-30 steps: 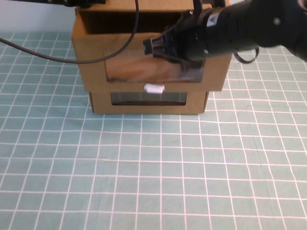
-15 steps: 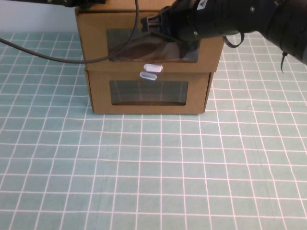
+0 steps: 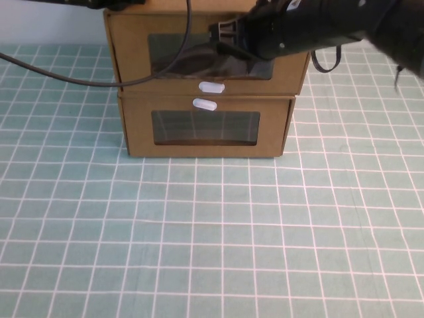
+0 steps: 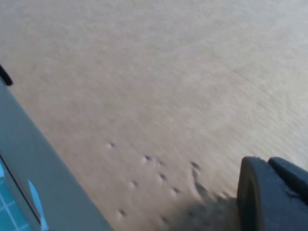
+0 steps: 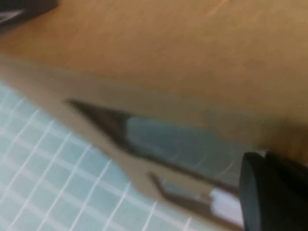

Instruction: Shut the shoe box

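The shoe box (image 3: 132, 53) is the upper of two stacked brown cardboard boxes at the table's back. Its clear window (image 3: 172, 56) faces me, with the white pull tab (image 3: 211, 87) just below it. Its front stands about flush with the front of the box under it. My right gripper (image 3: 224, 40) is against the window's right half. In the right wrist view the box's cardboard (image 5: 192, 43), window (image 5: 168, 139) and tab (image 5: 226, 204) show close up. My left gripper (image 3: 109, 3) is over the box's top back left corner; its wrist view shows the cardboard top (image 4: 144, 72) very near.
The lower cardboard box (image 3: 139, 136) has its white tab (image 3: 204, 103) above its window. A black cable (image 3: 99, 83) hangs across the shoe box's left front. The green grid mat (image 3: 212, 232) lies open in front of the boxes.
The shoe box's drawer, sticking out towards me a second ago, has slid back until its front lines up with the lower box. My right gripper moved back with it.
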Controlling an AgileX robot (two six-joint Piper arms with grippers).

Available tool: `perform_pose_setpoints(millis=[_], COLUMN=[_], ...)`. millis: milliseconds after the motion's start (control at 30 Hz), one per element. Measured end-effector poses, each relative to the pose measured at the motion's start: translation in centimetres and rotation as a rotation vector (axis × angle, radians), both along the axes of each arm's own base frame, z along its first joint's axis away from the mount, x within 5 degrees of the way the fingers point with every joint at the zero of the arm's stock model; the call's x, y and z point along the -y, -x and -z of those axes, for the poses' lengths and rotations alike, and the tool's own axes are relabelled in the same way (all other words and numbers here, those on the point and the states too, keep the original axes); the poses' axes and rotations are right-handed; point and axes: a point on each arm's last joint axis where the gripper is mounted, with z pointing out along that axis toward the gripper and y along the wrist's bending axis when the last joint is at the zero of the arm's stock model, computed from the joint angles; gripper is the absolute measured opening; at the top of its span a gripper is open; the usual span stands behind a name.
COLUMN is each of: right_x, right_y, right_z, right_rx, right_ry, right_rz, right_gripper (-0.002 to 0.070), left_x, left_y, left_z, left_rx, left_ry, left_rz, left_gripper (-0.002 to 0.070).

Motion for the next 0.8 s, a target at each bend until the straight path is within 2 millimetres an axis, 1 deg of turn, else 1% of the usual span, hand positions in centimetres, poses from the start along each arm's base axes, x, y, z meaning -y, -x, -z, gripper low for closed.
perform_pose_setpoints(millis=[67,133,267,367,467,533,567,633,667,733,800], right_x=[0.3,0.7,1.9,3.3,5.0,6.3,6.9,8.6,9.5,11.3,12.8], right_y=[0.9,2.2,5.1,7.8,11.1,14.0,15.2,18.5,20.1,23.3,26.0], right_z=[-1.2,-2.8,-5.8,-8.2,-9.8,-10.2,-9.9,-9.4,-9.5,-8.4,-7.2], right_rx=[-0.005,-0.003,0.006,0.025,0.049,0.056,0.047,0.039,0.05,0.056,0.06], right_ry=[-0.004,0.001,0.045,0.088,0.142,0.164,0.172,0.167,0.156,0.135,0.112], right_rz=[-0.029,-0.061,-0.109,-0.123,-0.096,-0.082,-0.078,-0.071,-0.063,-0.041,-0.024], right_gripper=[-0.0011,-0.0011,-0.0011,-0.0011,-0.0011,-0.0011,-0.0011,-0.0011,-0.0011,-0.0011,-0.0011], left_x=[-0.1,-0.3,-0.7,-1.4,-2.2,-2.9,-3.3,-4.1,-4.4,-5.3,-6.1], left_y=[0.5,1.3,3.3,5.3,8.0,10.5,11.9,15.1,16.4,19.9,22.9], left_z=[-0.5,-1.1,-3.1,-5.0,-6.8,-7.8,-8.1,-8.3,-8.2,-7.6,-6.5], left_rx=[-0.002,0.0,0.02,0.054,0.109,0.154,0.177,0.222,0.239,0.281,0.315], left_ry=[-0.009,-0.038,-0.08,-0.108,-0.119,-0.113,-0.105,-0.09,-0.083,-0.066,-0.051], left_rz=[0.006,0.017,0.031,0.005,-0.041,-0.075,-0.094,-0.132,-0.147,-0.186,-0.221], left_gripper=[-0.0005,-0.0005,-0.0005,-0.0005,-0.0005,-0.0005,-0.0005,-0.0005,-0.0005,-0.0005,-0.0005])
